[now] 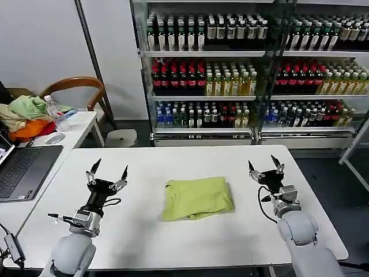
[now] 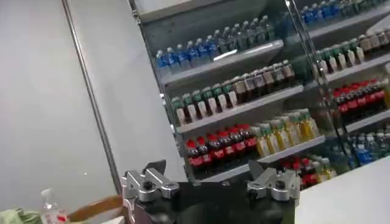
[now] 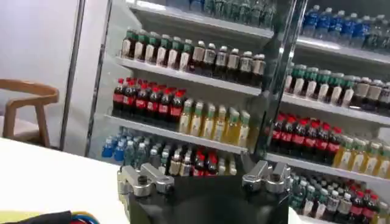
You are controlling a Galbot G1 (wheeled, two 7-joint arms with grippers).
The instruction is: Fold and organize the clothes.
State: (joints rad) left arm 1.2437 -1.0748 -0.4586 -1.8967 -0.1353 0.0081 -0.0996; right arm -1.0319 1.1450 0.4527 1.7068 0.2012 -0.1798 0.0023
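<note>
T-shirt [image 1: 198, 198] printed side folded out of sight, laptop [image 1: 22, 171] cut by frame edge, bottle labels unreadable

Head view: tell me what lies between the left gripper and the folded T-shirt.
Nothing: in the head view, only bare white table separates the left gripper, jaws open, from the T-shirt.

Plain lime yellow-green T-shirt [image 1: 198, 198], white table [image 1: 190, 242], black fingers [image 1: 124, 172], brown wooden chair [image 1: 75, 92]
</note>
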